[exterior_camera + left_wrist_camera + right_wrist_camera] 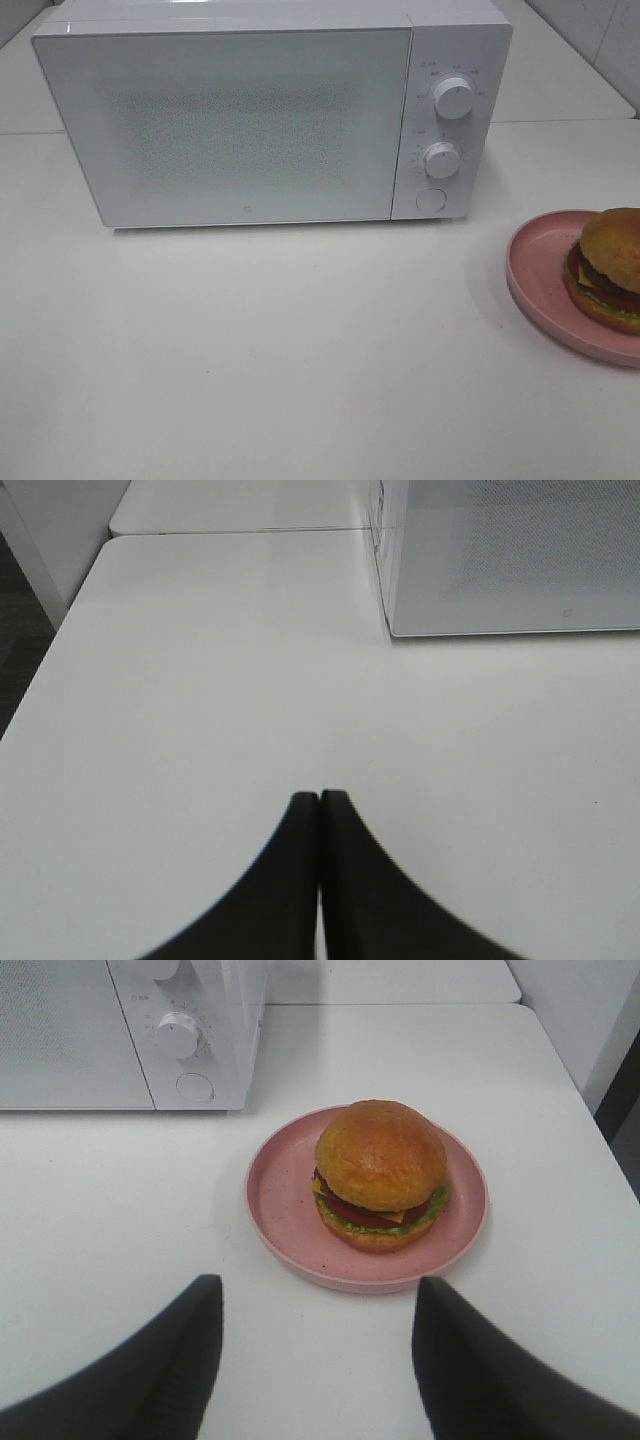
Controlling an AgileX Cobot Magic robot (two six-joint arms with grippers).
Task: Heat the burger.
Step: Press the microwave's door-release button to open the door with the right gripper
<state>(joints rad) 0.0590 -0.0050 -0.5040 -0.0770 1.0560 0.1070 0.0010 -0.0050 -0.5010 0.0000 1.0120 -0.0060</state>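
Right gripper [318, 1295]: nearest thing to your wrist cam, jaws wide apart with nothing between them, hanging over the table [300, 350] just short of the plate [275, 1195]
Left gripper [319, 810]: jaws pressed together, holding nothing, over bare table out in front of the microwave's left corner
Burger [380, 1165]: sitting on the pink plate on the right side of the table, off to the right of the microwave and closer to the front
Microwave [272, 112]: door [220, 130] closed, upper knob [454, 97], lower knob [441, 159] and a round button [431, 200] down the right-hand panel
Progress: my read is you haven't started, and that door has to open before the burger goes anywhere
Risk, burger: it's a loose stack, so squeeze the bun hard or off-centre and I'd expect the layers to slide or the top to tip off
Risk, plate: carrying it by the rim looks safer, but tilt it and the burger could roll; it's also near the table's right edge, so a clumsy nudge sends it that way
Risk, door: no handle I can see, so probably the button; miss and you'll twist a knob or shove the whole box back
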